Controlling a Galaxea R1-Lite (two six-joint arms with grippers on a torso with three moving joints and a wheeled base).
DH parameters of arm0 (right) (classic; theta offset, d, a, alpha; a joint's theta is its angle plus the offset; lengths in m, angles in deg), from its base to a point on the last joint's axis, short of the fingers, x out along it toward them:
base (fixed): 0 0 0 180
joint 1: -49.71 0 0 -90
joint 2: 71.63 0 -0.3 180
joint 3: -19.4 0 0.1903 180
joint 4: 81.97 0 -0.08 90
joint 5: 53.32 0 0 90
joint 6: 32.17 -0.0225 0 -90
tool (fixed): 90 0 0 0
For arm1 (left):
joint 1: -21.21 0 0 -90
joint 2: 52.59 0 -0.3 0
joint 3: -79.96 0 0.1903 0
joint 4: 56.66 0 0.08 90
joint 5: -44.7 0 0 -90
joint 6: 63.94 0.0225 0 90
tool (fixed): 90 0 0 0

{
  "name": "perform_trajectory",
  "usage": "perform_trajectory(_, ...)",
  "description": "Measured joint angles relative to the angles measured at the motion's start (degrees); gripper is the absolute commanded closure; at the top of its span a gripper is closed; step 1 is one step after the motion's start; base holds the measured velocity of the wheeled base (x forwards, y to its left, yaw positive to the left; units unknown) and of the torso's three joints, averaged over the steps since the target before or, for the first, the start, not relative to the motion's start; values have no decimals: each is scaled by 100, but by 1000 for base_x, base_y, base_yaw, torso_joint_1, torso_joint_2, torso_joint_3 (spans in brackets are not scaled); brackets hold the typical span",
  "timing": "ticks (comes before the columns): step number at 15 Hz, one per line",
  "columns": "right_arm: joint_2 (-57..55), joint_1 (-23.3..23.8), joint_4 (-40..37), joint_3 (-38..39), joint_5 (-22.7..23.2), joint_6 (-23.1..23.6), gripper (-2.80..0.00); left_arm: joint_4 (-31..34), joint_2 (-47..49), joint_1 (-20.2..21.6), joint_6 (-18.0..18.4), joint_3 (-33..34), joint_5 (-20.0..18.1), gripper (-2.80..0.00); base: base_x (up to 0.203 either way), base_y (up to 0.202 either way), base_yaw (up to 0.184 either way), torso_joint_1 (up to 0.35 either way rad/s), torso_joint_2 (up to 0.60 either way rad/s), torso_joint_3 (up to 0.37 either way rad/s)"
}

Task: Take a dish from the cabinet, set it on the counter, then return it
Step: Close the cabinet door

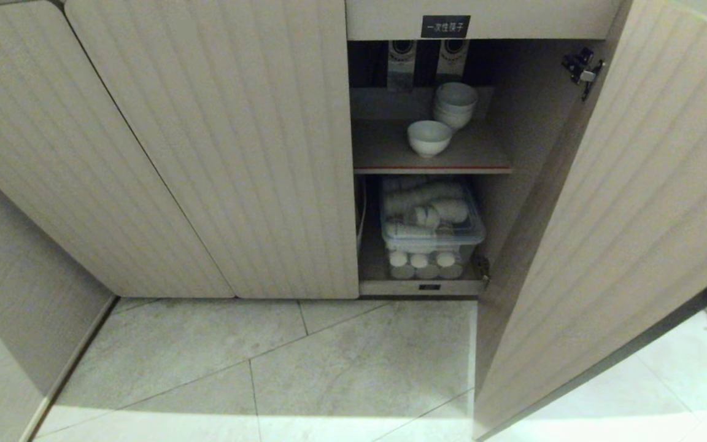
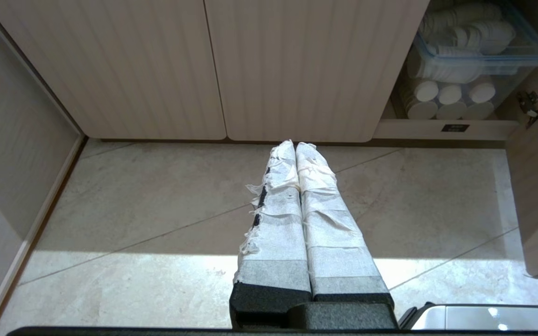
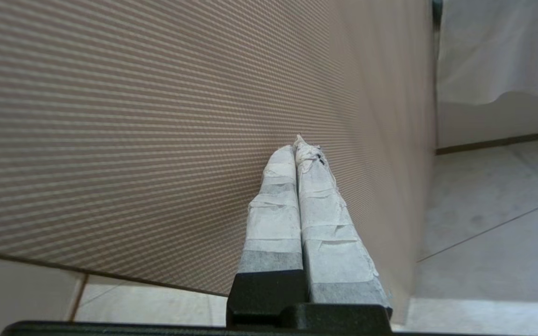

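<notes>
A: Going left to right, what did you have?

B: L gripper [image 2: 295, 145] hung parked over the floor tiles [image 2: 157, 219] in front of the shut doors, taped jaws pressed together, holding nothing. It wasn't my worry.

A: And the dish?

B: The dish [image 1: 429, 137] sat alone on the upper shelf [image 1: 384, 153] inside the cabinet [image 1: 206, 153], upright, near the front red edge, w/ a stack of bowls [image 1: 455, 104] just behind it to the right. Small, plain white, round, narrow foot, glossy by the look. I judged it slippery and light.

A: Below that?

B: A clear bin [image 1: 433, 236] of white cups on the lower shelf. Not my target.

A: So the risk?

B: The R side. R gripper [image 3: 300, 145] was out of the head view, jaws pressed together and empty, tip right up against the ribbed outer face of the open door [image 3: 157, 116]. Couldn't tell if it touched. If I swung in from there, I figured I'd shove the door toward shut and block the opening.

A: Anything else?

B: Yes: going in w/ the jaws not spread could've knocked the dish back into the stack, or chipped the rim. The shelf gap looked tight too, so a high approach might've clipped the upper panel w/ the black label [image 1: 445, 26].
</notes>
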Motion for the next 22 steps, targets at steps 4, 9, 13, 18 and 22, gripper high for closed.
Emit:
perform_trajectory(4,-333,-34,0,-210,-2,-286,0,0,0,0,-2,0,-2,0,0,0,0,0,0,0)
perform_trajectory(9,-895,-30,19,-698,-26,-538,0,0,0,0,-2,0,0,0,0,0,0,0,0,0)
perform_trajectory(13,-1303,-26,13,-1126,-37,-872,0,0,0,0,-2,0,0,0,0,0,0,0,0,0)
perform_trajectory(18,-1693,-34,-47,-1716,11,-1462,0,-2,0,0,-5,0,0,0,0,0,0,0,0,0)
perform_trajectory(22,-2067,-45,3,-2185,9,-1651,0,0,0,0,-1,0,2,0,0,0,0,0,0,0)
